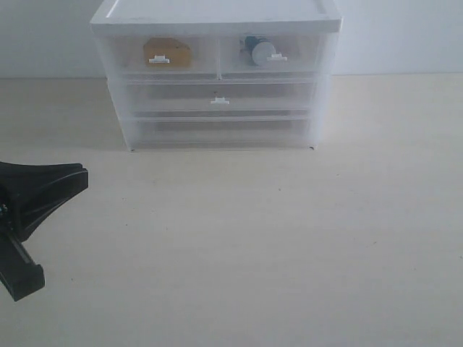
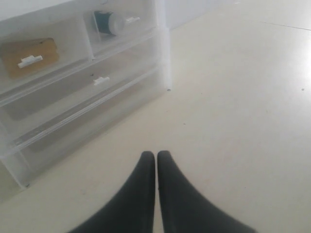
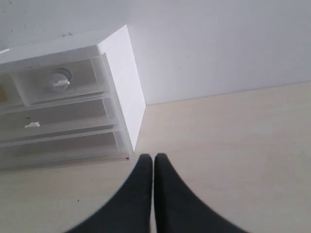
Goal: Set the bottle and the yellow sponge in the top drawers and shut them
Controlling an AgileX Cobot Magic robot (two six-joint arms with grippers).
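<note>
The bottle [image 1: 257, 50] is lying on its side inside the right top drawer [image 1: 304, 52], its white cap facing the drawer front just beside the little tab handle. The yellow sponge [image 1: 168, 52] is sitting in the left top drawer [image 1: 126, 54], showing as an orange patch through the cloudy plastic behind that drawer's handle. Both drawer fronts are looking flush with the white cabinet [image 1: 217, 18], and so are the two wider drawers [image 1: 253, 97] underneath. The cabinet is standing at the back of the pale tabletop [image 1: 289, 238], up against a white wall [image 1: 405, 36]. The left hand [image 2: 156, 158] is hovering well apart from the cabinet, over the tabletop, with its two black fingers pressed together and gripping nothing. The right hand [image 3: 153, 159] is hanging off the cabinet's right corner, fingers likewise pressed together on nothing, and it is not showing in the exterior view.
</note>
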